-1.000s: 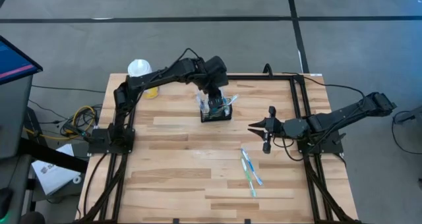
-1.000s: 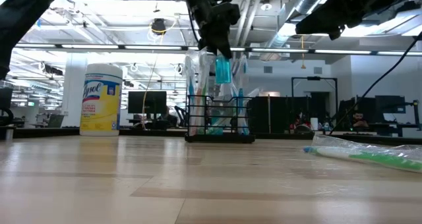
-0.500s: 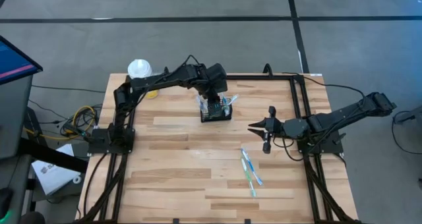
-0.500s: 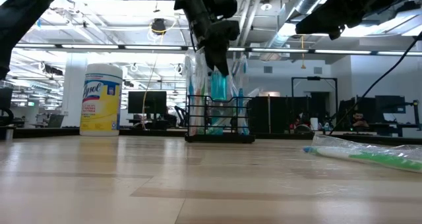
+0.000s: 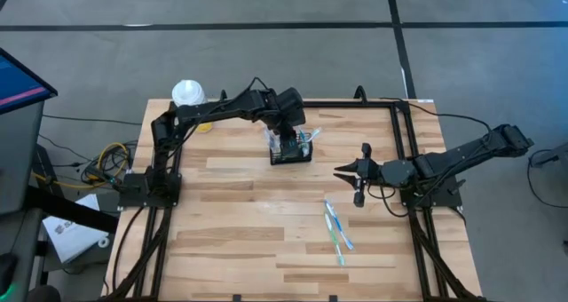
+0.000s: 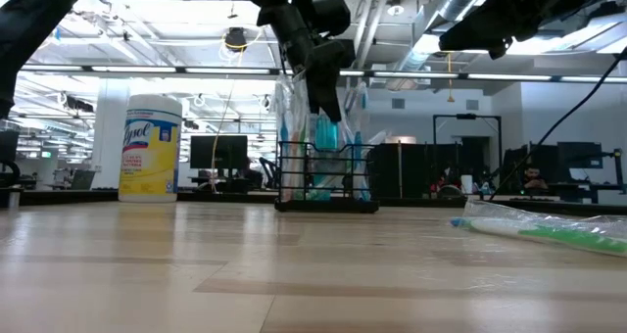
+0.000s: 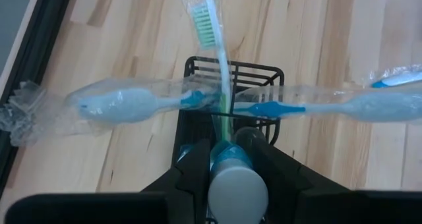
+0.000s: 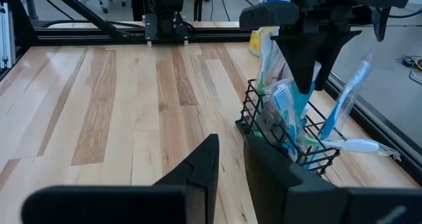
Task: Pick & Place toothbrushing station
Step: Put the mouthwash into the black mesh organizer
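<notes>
Lowering since a second ago, our left gripper (image 6: 328, 103) now pushes the teal tube (image 6: 327, 137) it clamps into the toothbrushing station (image 5: 291, 151) at the table's far middle, nearly placed; our right gripper (image 5: 355, 173) waits, jaws narrowly parted.

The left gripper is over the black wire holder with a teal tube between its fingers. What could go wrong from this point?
The left gripper grips a teal tube above the wire holder, which is already crowded with wrapped toothbrushes. The tube could snag on a wrapper or a green-bristled brush and stop short. Pushing down or pulling away might also tip or drag the light holder. The right gripper waits apart.
</notes>
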